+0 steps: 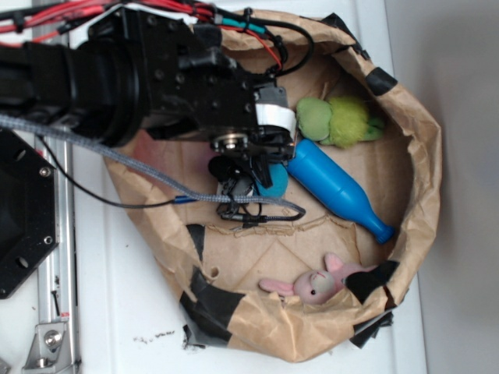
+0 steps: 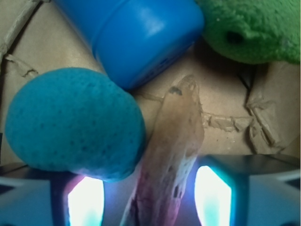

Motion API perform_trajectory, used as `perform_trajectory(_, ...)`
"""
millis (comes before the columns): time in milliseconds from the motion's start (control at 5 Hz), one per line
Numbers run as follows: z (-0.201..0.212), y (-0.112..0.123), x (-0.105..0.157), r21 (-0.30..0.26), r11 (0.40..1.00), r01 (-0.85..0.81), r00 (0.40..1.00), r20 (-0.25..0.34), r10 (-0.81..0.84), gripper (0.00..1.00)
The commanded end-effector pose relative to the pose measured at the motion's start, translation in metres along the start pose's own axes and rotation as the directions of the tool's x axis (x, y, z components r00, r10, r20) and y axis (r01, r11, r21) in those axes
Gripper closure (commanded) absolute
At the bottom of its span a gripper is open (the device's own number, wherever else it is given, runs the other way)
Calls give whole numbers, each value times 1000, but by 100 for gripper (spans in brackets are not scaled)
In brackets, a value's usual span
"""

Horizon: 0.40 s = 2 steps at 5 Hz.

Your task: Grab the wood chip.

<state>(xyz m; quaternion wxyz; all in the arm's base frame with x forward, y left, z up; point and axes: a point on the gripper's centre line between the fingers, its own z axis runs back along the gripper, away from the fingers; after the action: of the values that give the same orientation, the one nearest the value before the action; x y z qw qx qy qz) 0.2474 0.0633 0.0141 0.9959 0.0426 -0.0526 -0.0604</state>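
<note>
Claw (image 2: 148, 197) spread, straddling the wood chip (image 2: 171, 155) in the paper-lined bin (image 1: 421, 179), near its middle. Crowded by the teal ball (image 2: 70, 125), touching the chip's side; likely snagged or nudged on closing, twisting the chip free.

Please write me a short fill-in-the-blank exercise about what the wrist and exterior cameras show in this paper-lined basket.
1. In the wrist view, the wood chip lies between the two lit fingers of the ____.
2. The round object touching the chip's left side in that view is the teal ____.
3. Just beyond the chip's far tip lies the blue ____.
4. At the basket's near edge in the exterior view lies a plush toy coloured ____.

Missing words: hand; ball; bottle; pink
</note>
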Motion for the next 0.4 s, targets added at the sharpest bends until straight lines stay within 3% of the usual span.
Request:
perform_trajectory(0,-1,9,-6,46,997,-56,997,-48,58,100)
perform_trajectory(200,33,4,-5,95,992,-88,984,-144,101,100)
